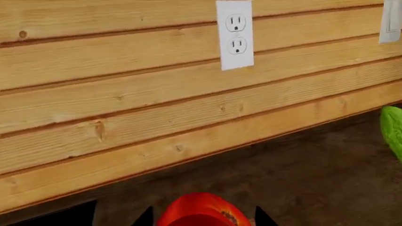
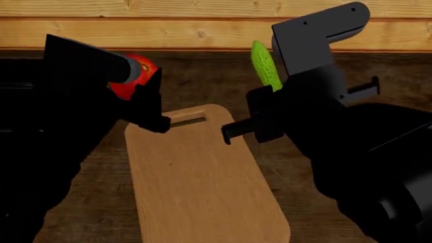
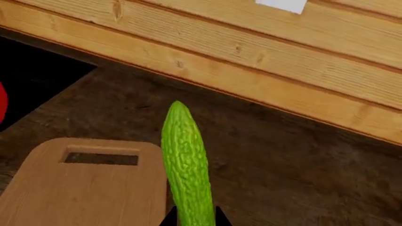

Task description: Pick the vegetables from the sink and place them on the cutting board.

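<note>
Holding one vegetable in each gripper, we are ready to set them down on the cutting board (image 2: pixel 202 187). Our left gripper (image 2: pixel 149 104) is squeezed around the red tomato (image 2: pixel 135 76), up in the upper left of the head picture, just past the board's slot end. Our right gripper (image 2: pixel 253 124) is squeezed around the green cucumber (image 2: pixel 264 66), which sticks up near the top middle of that picture, beside the board's far right corner. The board lies bare in the lower middle.

We think the best way is to bring each one over the wide bare part of the board, not the slot (image 2: pixel 185 120). We should go down slowly until the vegetable touches the wood, then let go. The tomato is round, so it may roll; a low, soft drop helps. The cucumber points up, so we should tip it flat first. Our two arms are near each other, so we should move one at a time.
</note>
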{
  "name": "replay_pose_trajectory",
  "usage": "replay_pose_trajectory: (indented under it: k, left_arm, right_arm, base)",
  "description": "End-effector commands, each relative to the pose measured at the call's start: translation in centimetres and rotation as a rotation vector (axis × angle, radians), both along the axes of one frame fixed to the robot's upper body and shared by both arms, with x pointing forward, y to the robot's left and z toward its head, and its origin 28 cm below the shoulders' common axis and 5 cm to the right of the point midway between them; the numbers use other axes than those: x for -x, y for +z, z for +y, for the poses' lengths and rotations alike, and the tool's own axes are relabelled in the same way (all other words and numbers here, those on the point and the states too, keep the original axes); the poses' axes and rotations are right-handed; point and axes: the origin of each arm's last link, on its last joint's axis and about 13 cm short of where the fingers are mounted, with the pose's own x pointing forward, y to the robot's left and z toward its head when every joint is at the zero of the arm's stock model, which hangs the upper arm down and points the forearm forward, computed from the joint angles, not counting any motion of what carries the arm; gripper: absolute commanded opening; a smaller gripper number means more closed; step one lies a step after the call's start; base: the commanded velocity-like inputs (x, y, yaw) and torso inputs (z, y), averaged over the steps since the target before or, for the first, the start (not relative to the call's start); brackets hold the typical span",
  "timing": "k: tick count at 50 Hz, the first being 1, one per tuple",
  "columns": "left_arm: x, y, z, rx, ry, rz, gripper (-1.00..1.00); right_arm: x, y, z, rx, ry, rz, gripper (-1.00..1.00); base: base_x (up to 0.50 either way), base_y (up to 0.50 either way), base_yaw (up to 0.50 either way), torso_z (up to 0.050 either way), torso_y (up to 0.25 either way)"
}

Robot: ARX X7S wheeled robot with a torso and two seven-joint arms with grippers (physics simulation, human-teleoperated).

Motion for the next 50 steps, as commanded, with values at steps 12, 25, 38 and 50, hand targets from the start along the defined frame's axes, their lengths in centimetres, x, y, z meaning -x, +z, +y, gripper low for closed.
replay_pose_trajectory:
  k: [12, 25, 38, 50]
  left_arm:
    - [-0.6, -3.7, -2.2, -0.032, -0.047, 0.128, -1.0]
    - [-0.4, -6.1, -2.2, -0.081, -0.042, 0.176, -1.0]
    - [0.1, -8.0, -2.0, -0.119, -0.043, 0.218, -1.0]
    - [0.5, -9.2, -1.7, -0.154, -0.044, 0.246, -1.0]
  right_arm:
    - [0.6, -0.2, -0.4, -0.055, -0.024, -0.028, -1.0]
    - [0.3, -0.9, -0.4, -0.065, -0.021, -0.022, -1.0]
    - [0.3, -0.6, -0.3, -0.071, -0.013, -0.031, -1.0]
    - [0.4, -0.5, -0.3, -0.073, -0.014, -0.033, -1.0]
  base:
    - [0.0, 0.0, 0.0, 0.0, 0.001]
    - [0.0, 0.0, 0.0, 0.0, 0.0]
    - [0.0, 0.0, 0.0, 0.0, 0.0]
    - [0.0, 0.0, 0.0, 0.0, 0.001]
